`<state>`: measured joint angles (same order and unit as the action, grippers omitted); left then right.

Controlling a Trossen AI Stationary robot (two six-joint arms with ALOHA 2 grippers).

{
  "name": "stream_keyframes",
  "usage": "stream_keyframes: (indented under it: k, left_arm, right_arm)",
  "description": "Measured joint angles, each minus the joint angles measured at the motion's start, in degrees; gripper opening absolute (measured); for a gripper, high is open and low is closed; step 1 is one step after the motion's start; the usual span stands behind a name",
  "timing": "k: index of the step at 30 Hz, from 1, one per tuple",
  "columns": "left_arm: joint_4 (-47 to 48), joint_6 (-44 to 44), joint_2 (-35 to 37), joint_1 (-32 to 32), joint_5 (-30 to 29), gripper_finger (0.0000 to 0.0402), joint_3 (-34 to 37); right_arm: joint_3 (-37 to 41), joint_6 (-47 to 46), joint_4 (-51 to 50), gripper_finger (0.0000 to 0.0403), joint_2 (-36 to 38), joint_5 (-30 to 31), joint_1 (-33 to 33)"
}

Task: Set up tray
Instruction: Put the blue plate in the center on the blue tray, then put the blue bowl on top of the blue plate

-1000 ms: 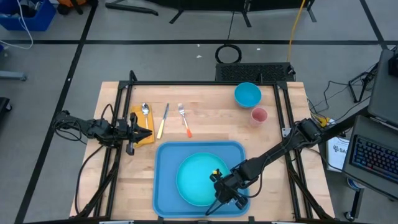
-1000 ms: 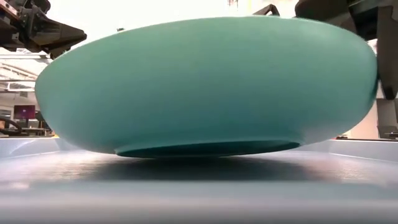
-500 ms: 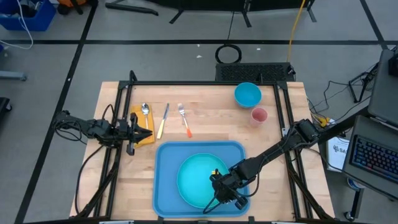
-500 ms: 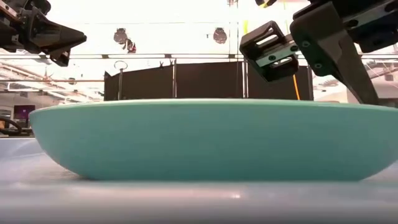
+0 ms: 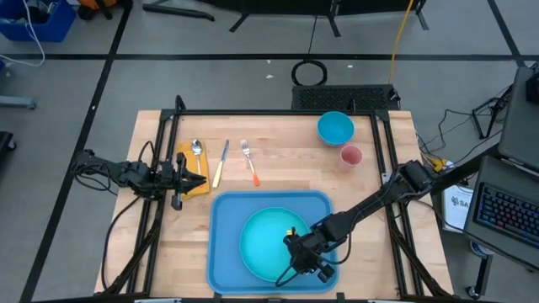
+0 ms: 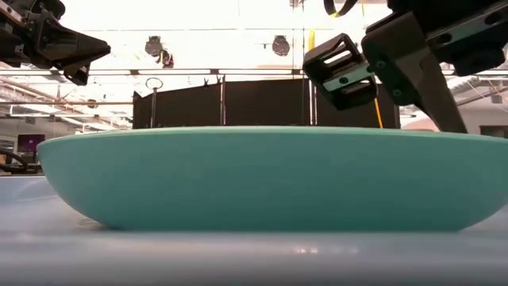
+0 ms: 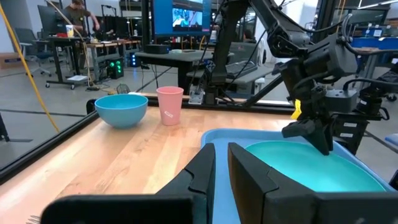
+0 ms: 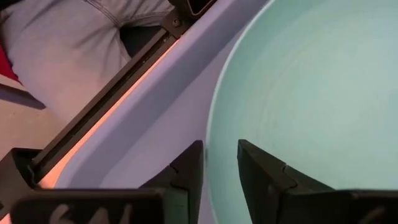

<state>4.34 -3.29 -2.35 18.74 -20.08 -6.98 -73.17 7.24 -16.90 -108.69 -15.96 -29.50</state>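
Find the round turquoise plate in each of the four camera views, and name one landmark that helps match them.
High view: plate in the middle of the blue tray.
Low view: plate fills the whole width, close up.
Left wrist view: plate at lower right, on the tray.
Right wrist view: plate covers the right side.
Shared landmark: the right gripper at the plate's rim.
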Motion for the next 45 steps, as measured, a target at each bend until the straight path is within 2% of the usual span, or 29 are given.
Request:
stream_keyframes:
  k: [8, 11, 22, 25, 31, 37, 45]
  left_arm:
    - [0.18, -0.15, -0.02, -0.02, 0.00, 0.0047, 0.00]
    - [0.17, -0.17, 0.00, 0.00, 0.00, 0.0047, 0.00]
    - [0.17, -0.17, 0.00, 0.00, 0.00, 0.0047, 0.00]
    - [0.16, -0.17, 0.00, -0.01, 0.00, 0.0047, -0.01]
    - [0.17, -0.17, 0.00, 0.00, 0.00, 0.0047, 0.00]
    - [0.16, -0.17, -0.01, -0.01, 0.00, 0.0047, 0.00]
    - [0.16, -0.15, -0.01, 0.00, 0.00, 0.0047, 0.00]
  right_arm:
    - [0.02, 1.14, -2.26, 0.0093, 6.16, 11.02, 0.17]
    - [0.02, 1.17, -2.94, 0.0095, 8.98, 18.24, 0.53]
    - [0.02, 3.36, -3.03, 0.0096, 18.26, 50.94, 3.26]
    - [0.01, 3.36, -2.39, 0.0097, 20.82, 57.22, 5.36]
    - [0.02, 1.80, -2.58, 0.0103, 25.37, 57.90, 12.61]
    - [0.00, -1.84, -8.86, 0.0115, 27.19, 57.46, 20.85]
    - [0.02, -11.20, -16.90, 0.0155, 26.93, 44.52, 32.04]
